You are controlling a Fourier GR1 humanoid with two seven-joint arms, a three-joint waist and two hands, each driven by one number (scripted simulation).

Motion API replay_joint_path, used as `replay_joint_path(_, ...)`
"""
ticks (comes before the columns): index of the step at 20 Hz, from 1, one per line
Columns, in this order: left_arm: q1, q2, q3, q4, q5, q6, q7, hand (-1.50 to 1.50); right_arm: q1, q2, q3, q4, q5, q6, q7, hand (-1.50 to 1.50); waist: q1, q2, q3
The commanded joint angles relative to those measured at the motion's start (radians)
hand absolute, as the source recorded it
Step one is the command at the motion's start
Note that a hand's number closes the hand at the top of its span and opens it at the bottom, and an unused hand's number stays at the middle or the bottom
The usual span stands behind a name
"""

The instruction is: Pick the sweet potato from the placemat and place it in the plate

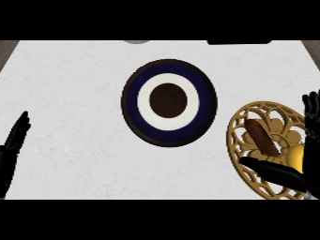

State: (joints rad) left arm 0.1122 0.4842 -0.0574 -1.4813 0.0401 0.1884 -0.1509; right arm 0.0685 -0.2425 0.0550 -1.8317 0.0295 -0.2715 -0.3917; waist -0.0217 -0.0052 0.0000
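A brown sweet potato [260, 136] lies on a round golden openwork placemat [249, 161] at the right of the counter. A yellow item [297, 154] sits beside it on the mat, partly hidden. My right hand [319, 140] stands open over the mat's right side, fingers straight up and thumb reaching left below the sweet potato, not touching it. The plate [169, 101], with a dark blue rim, a white ring and a brown centre, rests in the middle of the counter with nothing on it. My left hand [6, 150] rests open at the lower left edge.
The white marble counter [72, 93] spreads between the plate and my left hand. A grey object [136, 41] and a dark object [239, 42] peek in at the far edge. Wood shows at the upper corners.
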Motion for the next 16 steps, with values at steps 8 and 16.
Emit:
replay_joint_path(8, 0.030, -0.056, -0.038, -0.045, -0.069, 0.022, 0.029, 0.00, 0.277, -0.172, 0.049, -0.233, 0.241, 0.064, 0.167, -1.50, 0.020, 0.003, -0.002)
replay_joint_path(16, 0.011, -0.049, -0.023, -0.047, -0.084, 0.011, 0.031, 0.00, 0.242, -0.314, 0.030, -0.381, 0.433, 0.209, 0.624, -1.50, 0.024, 0.005, -0.002)
